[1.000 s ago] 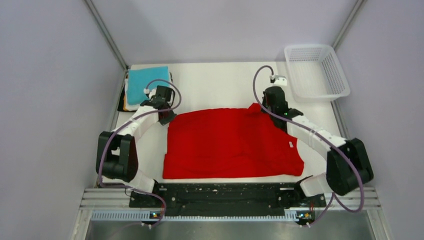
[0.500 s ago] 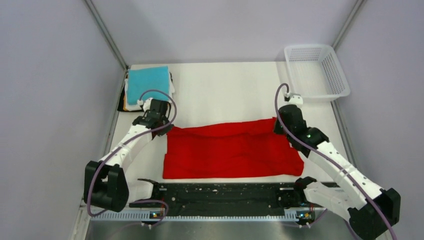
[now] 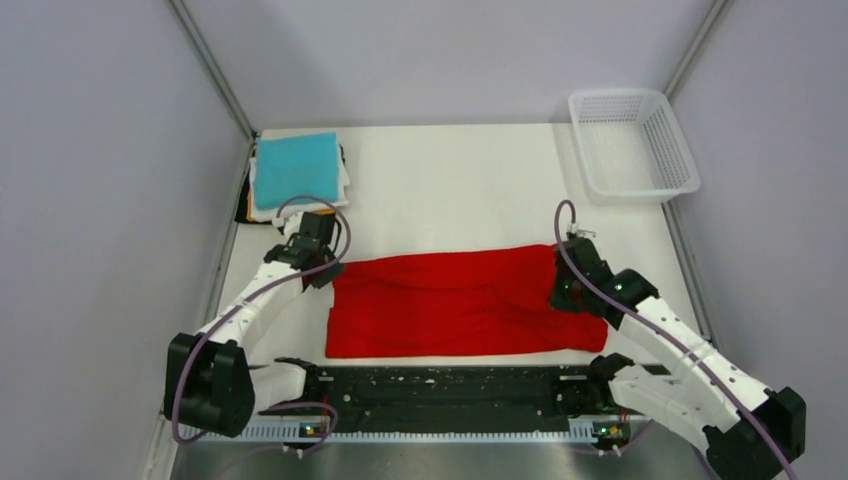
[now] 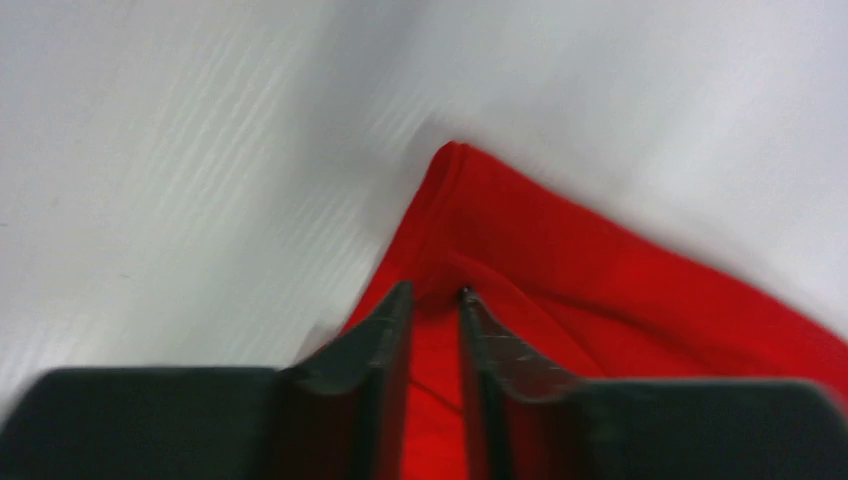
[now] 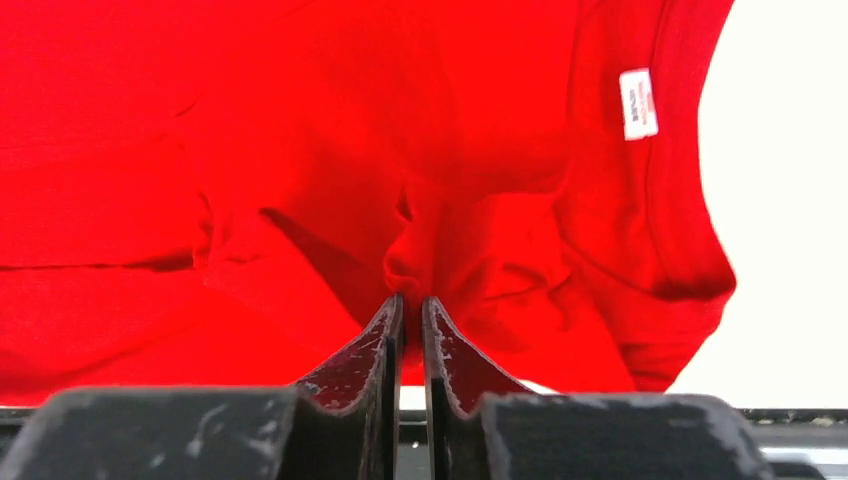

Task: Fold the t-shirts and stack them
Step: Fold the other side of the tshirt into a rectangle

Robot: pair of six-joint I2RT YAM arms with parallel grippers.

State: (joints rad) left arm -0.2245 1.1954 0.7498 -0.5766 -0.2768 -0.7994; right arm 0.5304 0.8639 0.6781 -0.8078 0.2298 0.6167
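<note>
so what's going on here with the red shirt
Two robot arms are folding a red t-shirt on the table. The left hand is opening just over its far left corner, and the right hand pinches cloth at its right end, the end with the label. The shirt lies doubled over as a wide band. A stack of folded shirts, teal on top, sits at the far left corner.

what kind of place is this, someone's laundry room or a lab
Probably a robotics lab test cell, not a home: a left arm and right arm bolted at the edge of a white table, plain grey walls boxing it in, a half-folded red t-shirt.
</note>
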